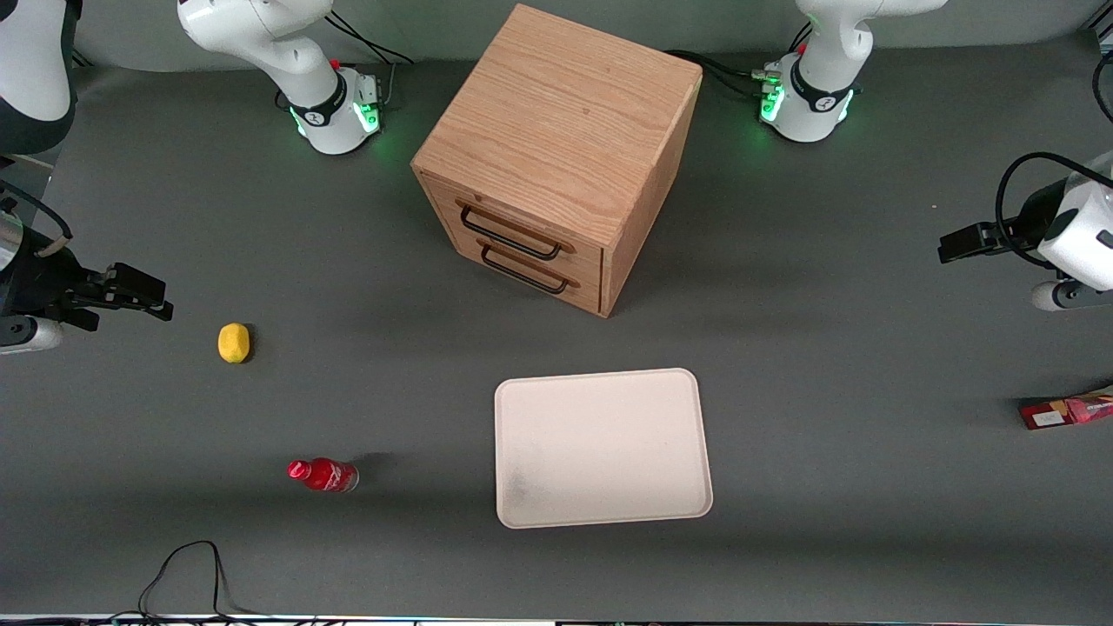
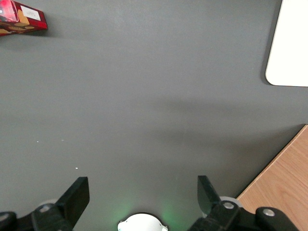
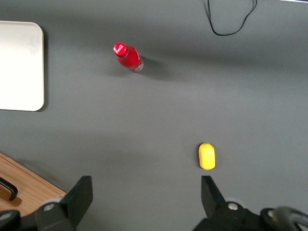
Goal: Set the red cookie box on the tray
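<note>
Box (image 1: 1068, 410) lies flat, lengthwise toward tray (image 1: 602, 447); tool (image 2: 143, 192) agape.

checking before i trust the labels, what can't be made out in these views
- Red cookie box: front view's edge cuts off one end; the left wrist view crops it too.
- Tray: mostly outside the left wrist view.
- Gripper: open above bare table; its fingers are partly cropped.

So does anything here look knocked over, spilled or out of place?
Nothing is spilled or damaged. The red cookie box lies at the table's edge toward the working arm's end, apart from the bare tray. The red bottle lies on its side. The hand hangs open over bare table.
</note>
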Action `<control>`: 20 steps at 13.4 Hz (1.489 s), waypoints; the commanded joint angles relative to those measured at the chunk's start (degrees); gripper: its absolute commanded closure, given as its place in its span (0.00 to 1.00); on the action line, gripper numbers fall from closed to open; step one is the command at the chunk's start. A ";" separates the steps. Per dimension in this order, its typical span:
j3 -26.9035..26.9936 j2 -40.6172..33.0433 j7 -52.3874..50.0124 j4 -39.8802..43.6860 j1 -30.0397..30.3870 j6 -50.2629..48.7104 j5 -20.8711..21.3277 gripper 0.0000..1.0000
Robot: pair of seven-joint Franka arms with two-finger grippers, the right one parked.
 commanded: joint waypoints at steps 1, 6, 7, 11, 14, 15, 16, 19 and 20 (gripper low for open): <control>-3.05 0.91 0.53 2.08 2.22 -2.70 0.82 0.00; -3.06 1.44 -0.18 2.79 3.53 -3.14 0.82 0.00; -3.06 1.52 -0.17 2.87 3.45 -3.14 0.91 0.00; -3.14 1.70 -0.43 3.75 3.10 -3.58 1.61 0.00; -3.32 1.96 -0.17 5.33 2.92 -6.13 1.97 0.00; -3.32 1.96 0.09 6.21 3.36 -6.48 1.97 0.00; -3.41 2.05 0.44 6.21 3.10 -6.57 1.97 0.00; -3.59 2.32 1.58 6.39 2.75 -7.44 2.85 0.00; -3.59 2.40 2.11 6.39 2.75 -7.54 2.93 0.00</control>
